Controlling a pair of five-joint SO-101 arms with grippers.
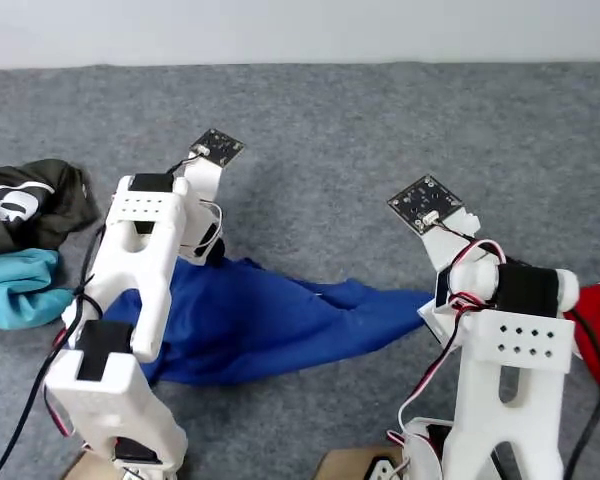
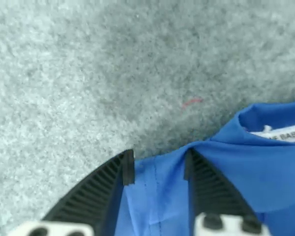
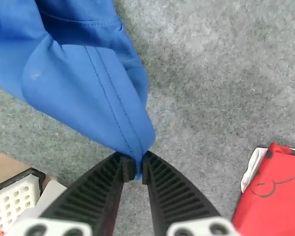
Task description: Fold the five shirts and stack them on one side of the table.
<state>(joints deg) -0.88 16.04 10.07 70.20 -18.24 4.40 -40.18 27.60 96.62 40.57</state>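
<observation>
The right gripper (image 3: pixel 137 164) is closed almost fully, its two ribbed black fingers pinching a stitched hem corner of the blue shirt (image 3: pixel 73 78) right at their tips, and the cloth fans out away from them over the grey table (image 3: pixel 216 73). Off to one side of this gripper, apart from the blue cloth, lies a red shirt (image 3: pixel 275 191) with a dark line drawing on it. The left gripper (image 2: pixel 159 160) stands with its fingers spread partway, and the blue shirt's edge runs across the gap between the tips. Whether they press on the cloth cannot be told. Just beyond one finger is the shirt's collar (image 2: pixel 265 120) with a white label. From above, the blue shirt stretches in a long rumpled band from one gripper to the other. Beyond the left arm's outer side, away from the right arm, a teal shirt (image 1: pixel 15 285) and a dark shirt (image 1: pixel 30 200) lie bunched and touching.
</observation>
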